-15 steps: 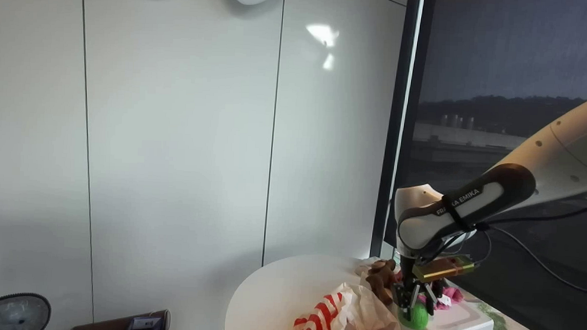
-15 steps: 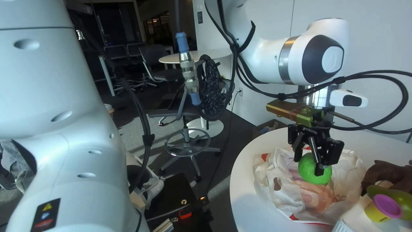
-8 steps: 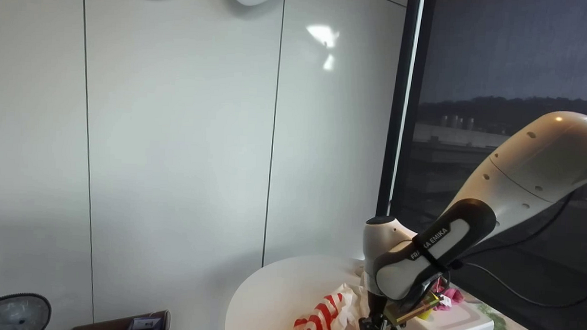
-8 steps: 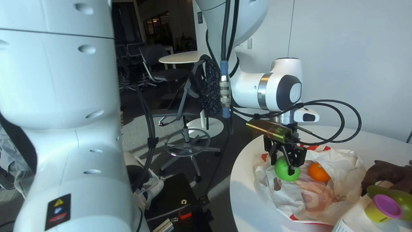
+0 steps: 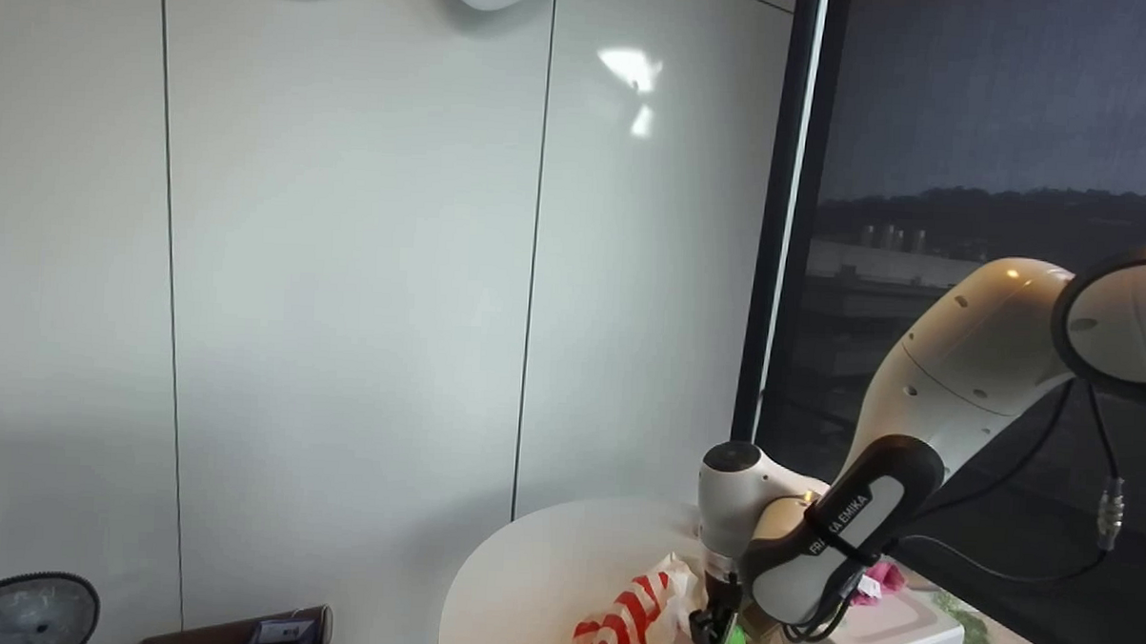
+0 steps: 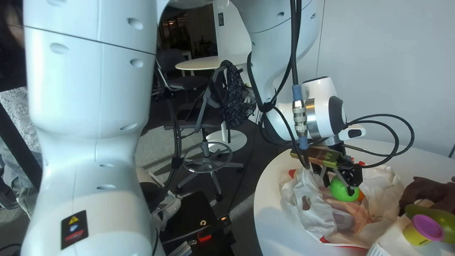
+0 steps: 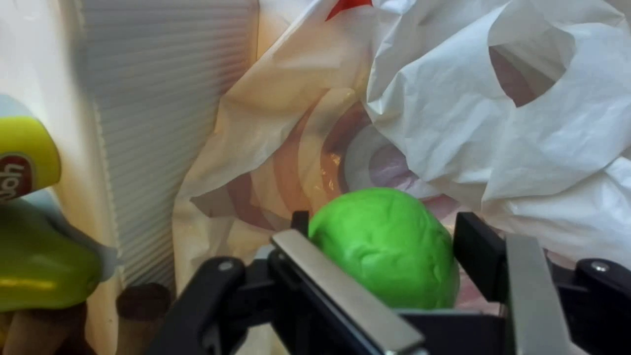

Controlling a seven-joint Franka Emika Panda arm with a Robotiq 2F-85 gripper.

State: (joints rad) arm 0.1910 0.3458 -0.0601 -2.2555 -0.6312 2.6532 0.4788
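Note:
In the wrist view a green ball (image 7: 384, 256), dented like dough, sits between the fingers of my gripper (image 7: 379, 227). The inner face of the right finger pad (image 7: 475, 254) shows, with bag visible between part of it and the ball; the left pad lies close against the ball or touches it. In an exterior view the tilted gripper (image 6: 338, 185) is low over a white plastic bag (image 6: 309, 209), the ball (image 6: 342, 190) at its opening. An orange (image 6: 361, 195) peeks out behind the ball. How the ball is supported underneath is hidden.
The bag lies on a round white table (image 6: 266, 220). Beside it stand a white ribbed box (image 7: 162, 98), a yellow tub with a purple lid (image 6: 426, 227), a green pear-shaped object (image 7: 44, 261) and a brown plush toy (image 6: 426, 192). Pink cloth (image 5: 888, 576) lies on the box.
The gripper has moved down from in front of the box to the bag, carrying the ball, and now leans more. The orange came into sight, then was mostly covered again.

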